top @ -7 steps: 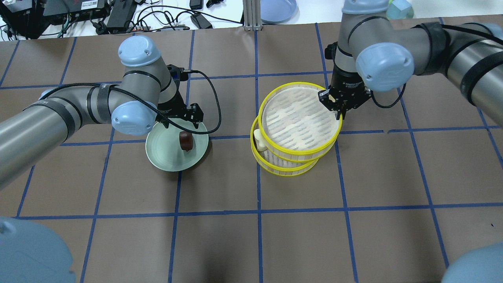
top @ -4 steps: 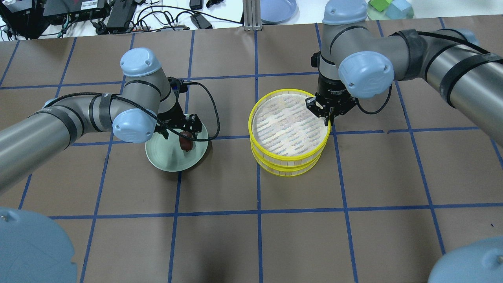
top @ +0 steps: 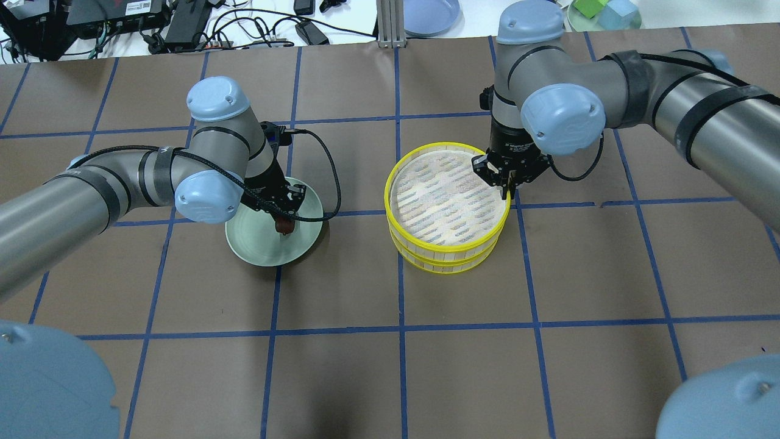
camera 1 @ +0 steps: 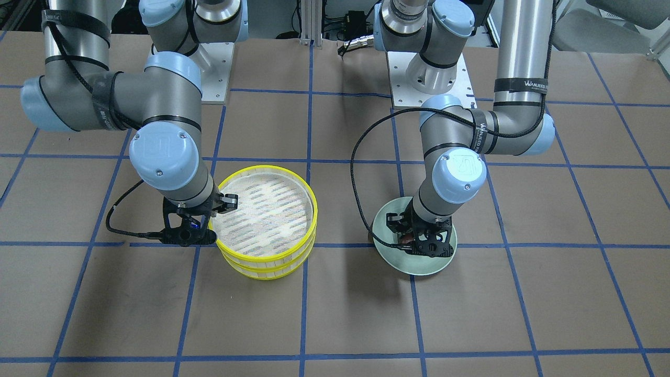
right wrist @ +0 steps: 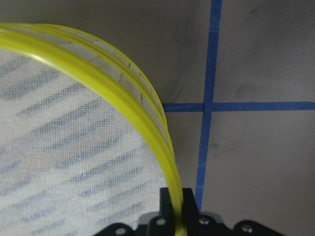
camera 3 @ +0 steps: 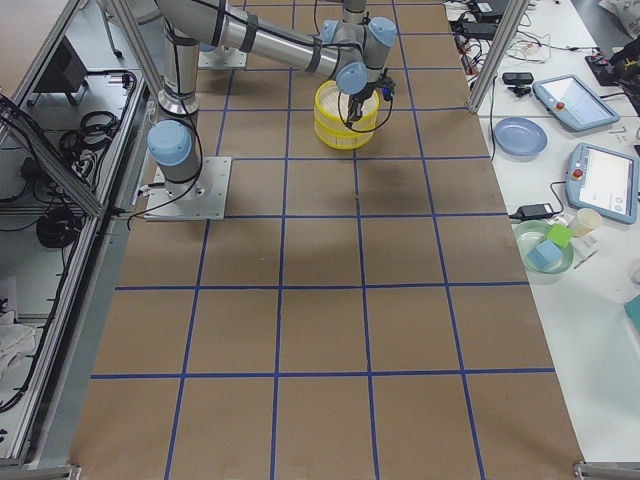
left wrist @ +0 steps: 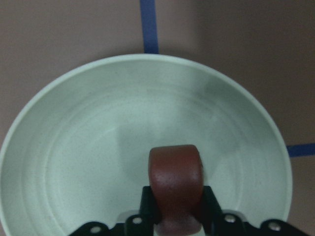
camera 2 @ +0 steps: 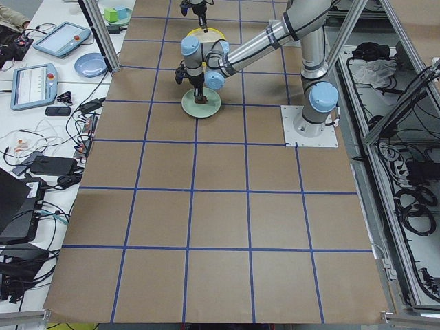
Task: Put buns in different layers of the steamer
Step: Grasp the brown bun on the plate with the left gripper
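Two yellow-rimmed steamer layers are stacked mid-table, the upper layer (top: 448,195) on the lower layer (top: 445,259), almost aligned. My right gripper (top: 507,190) is shut on the upper layer's right rim; the right wrist view shows the rim (right wrist: 147,123) between the fingers. The upper floor is bare. The cream-white bun is hidden. The dark brown bun (left wrist: 174,179) stands on the pale green plate (top: 256,244). My left gripper (top: 281,214) is down on the plate, closing on the brown bun (top: 283,226). In the front view the stack (camera 1: 264,220) is at left and the plate (camera 1: 419,264) at right.
The brown table cover has a blue tape grid. Cables and electronics (top: 183,24) lie beyond the far edge at left. A blue plate (top: 429,15) and a dish with coloured blocks (top: 603,12) stand there too. The left arm's cable (top: 329,177) loops beside the plate.
My right gripper carried the upper layer leftward and down onto the lower one, covering the cream-white bun. My left gripper dropped onto the plate and is closing on the brown bun.
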